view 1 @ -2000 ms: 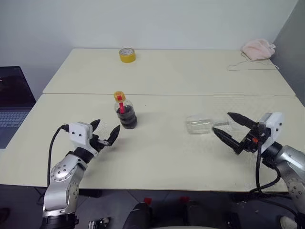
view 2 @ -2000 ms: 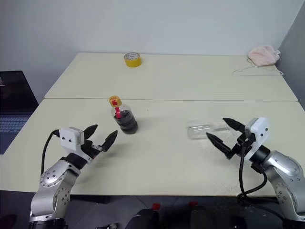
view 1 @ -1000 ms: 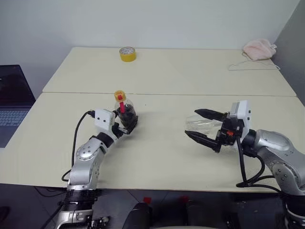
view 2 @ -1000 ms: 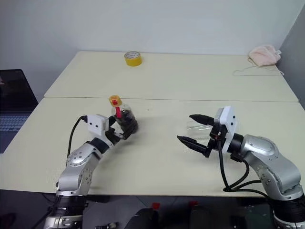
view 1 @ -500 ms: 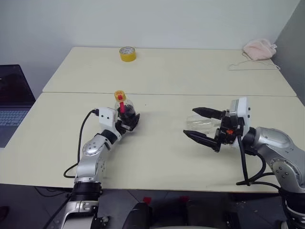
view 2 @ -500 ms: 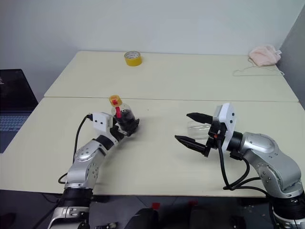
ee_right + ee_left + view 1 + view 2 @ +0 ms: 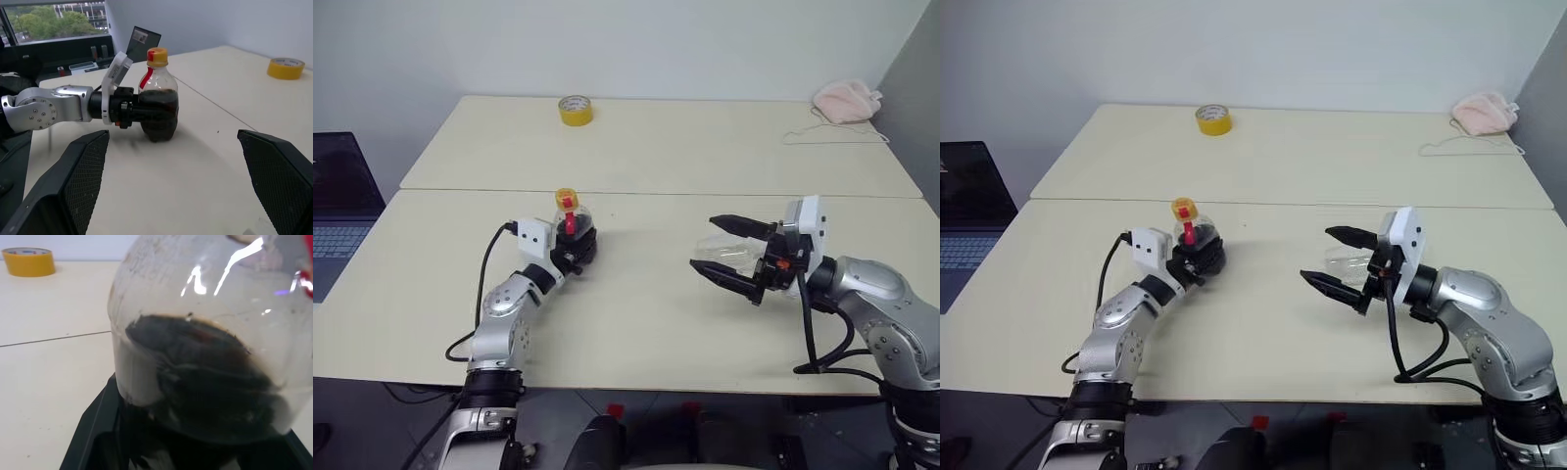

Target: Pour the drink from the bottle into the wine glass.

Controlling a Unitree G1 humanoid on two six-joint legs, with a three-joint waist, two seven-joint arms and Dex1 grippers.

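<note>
At table centre-left: bottle (image 7: 573, 235) clasped low by left gripper (image 7: 570, 257) | 3 o'clock of it: wine glass (image 7: 726, 253) lying sideways, flanked by spread right gripper (image 7: 717, 245)

Both arms are built of rounded, brushed-silver segments with small dark screws set in their round joint covers. Each wrist carries a white, boxy camera housing, and a black cable loops loosely from it back along the arm. The left gripper (image 7: 1197, 262) and the right gripper (image 7: 1336, 262) have black fingers — the right's long, tapered, with mesh-textured pads (image 7: 83, 182) — beside a small orange-red fitting.
</note>
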